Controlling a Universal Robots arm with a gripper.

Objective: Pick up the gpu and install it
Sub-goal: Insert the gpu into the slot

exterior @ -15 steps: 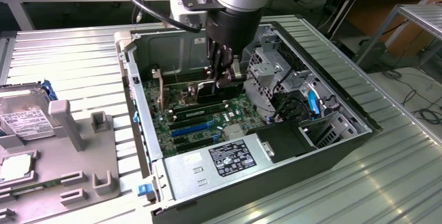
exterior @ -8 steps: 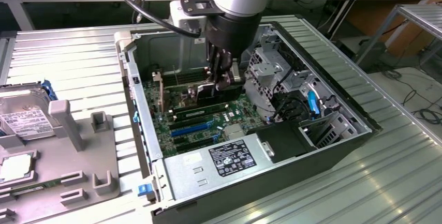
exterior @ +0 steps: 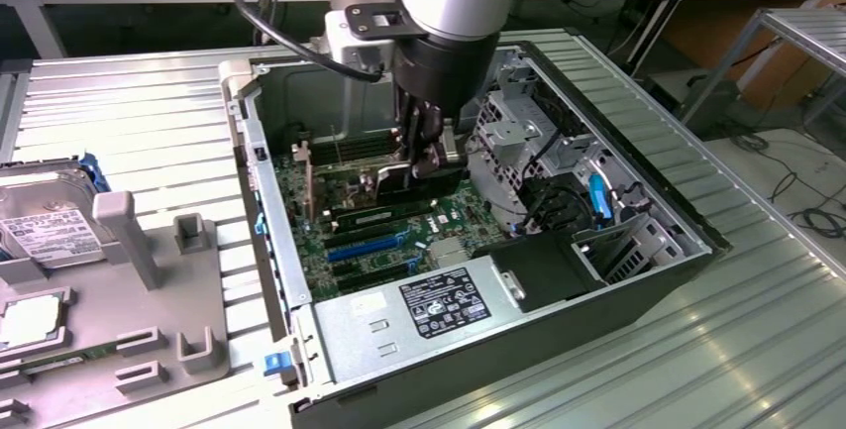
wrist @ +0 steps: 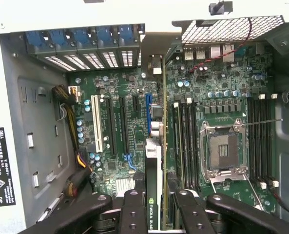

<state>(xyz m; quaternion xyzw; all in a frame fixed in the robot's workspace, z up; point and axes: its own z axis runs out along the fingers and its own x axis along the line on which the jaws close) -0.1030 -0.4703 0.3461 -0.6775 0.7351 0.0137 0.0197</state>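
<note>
Claw [wrist: 157,208] partly closed, clamping gpu [wrist: 154,165] edge-on above motherboard [wrist: 222,97] inside case [exterior: 268,231], by blue slot [wrist: 147,109]. Risk: if the card is tilted or offset, its edge misses the slot and jams.

You see the gpu [wrist: 153,187] in the black gripper [wrist: 157,214] showing a black face with a green logo mark. Below the gripper, the motherboard [wrist: 134,92] is green, with one blue slot [wrist: 147,109] and one white slot [wrist: 98,136]. Beyond it, the clips [wrist: 86,38] are blue.
</note>
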